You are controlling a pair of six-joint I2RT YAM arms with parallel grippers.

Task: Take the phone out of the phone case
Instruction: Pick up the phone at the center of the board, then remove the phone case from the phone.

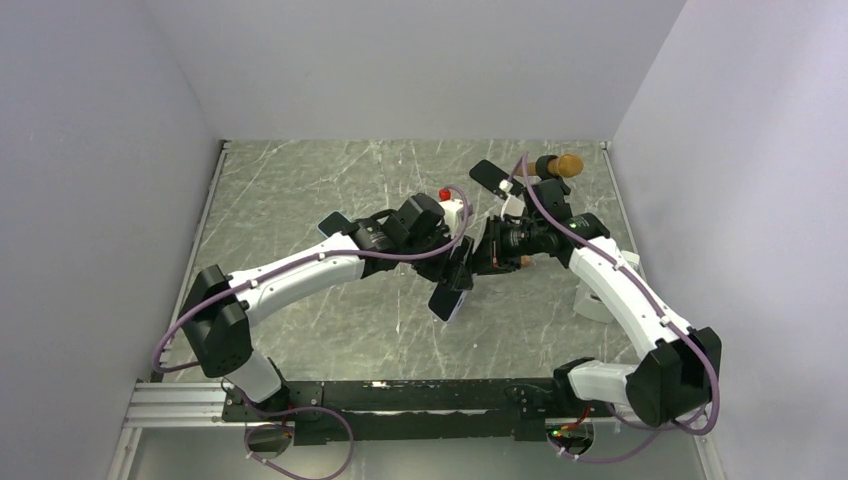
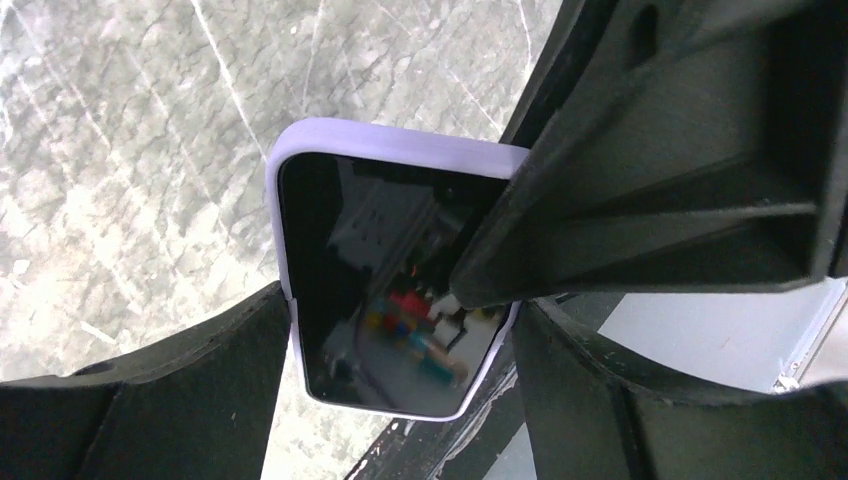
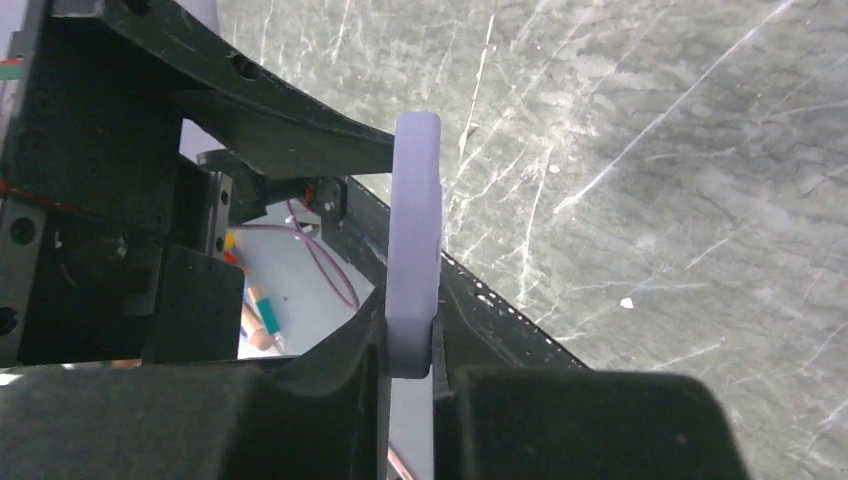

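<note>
Marbled table (image 1: 300, 190), white walls (image 1: 400, 60), phone case (image 3: 415, 230)

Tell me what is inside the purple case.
The phone sits in the case, dark screen showing. The right gripper covers part of one side, so whether that edge has lifted out cannot be seen.
</note>
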